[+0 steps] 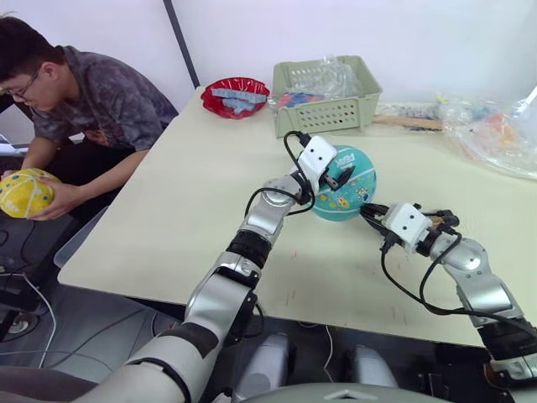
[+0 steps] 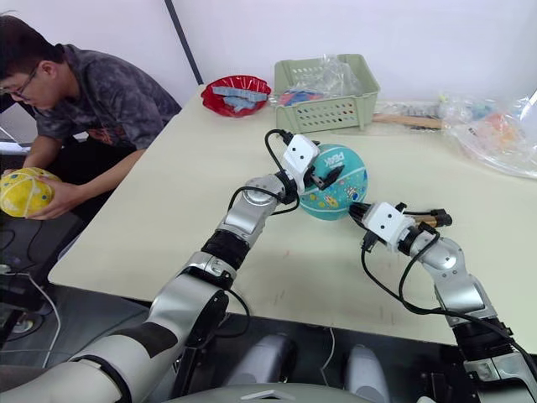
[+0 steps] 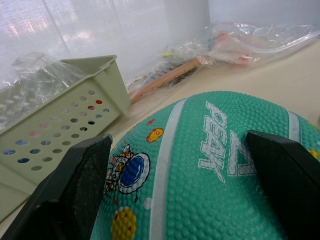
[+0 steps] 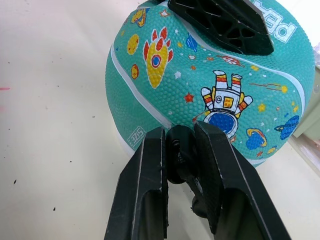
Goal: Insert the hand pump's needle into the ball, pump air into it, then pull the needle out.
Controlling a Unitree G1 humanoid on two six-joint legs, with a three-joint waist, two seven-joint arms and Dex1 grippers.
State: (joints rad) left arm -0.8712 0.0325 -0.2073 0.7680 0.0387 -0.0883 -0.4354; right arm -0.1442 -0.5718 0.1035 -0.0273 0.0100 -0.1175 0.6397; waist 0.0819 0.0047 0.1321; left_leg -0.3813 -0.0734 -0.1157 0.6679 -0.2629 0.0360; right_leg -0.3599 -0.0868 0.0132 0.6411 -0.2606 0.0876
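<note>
The ball (image 1: 345, 184) sits mid-table, my left gripper (image 1: 334, 170) spread wide across its top, fingers resting on either side. My right gripper (image 4: 179, 150) is pinched on the hand pump (image 1: 428, 220), black tip pointing at the ball's near side, about 10 o'clock from that hand. Pump axis runs roughly 4-to-10. Can't make out the needle. Basket (image 1: 327, 94) sits beyond at 12, nothing's blocking.
</note>
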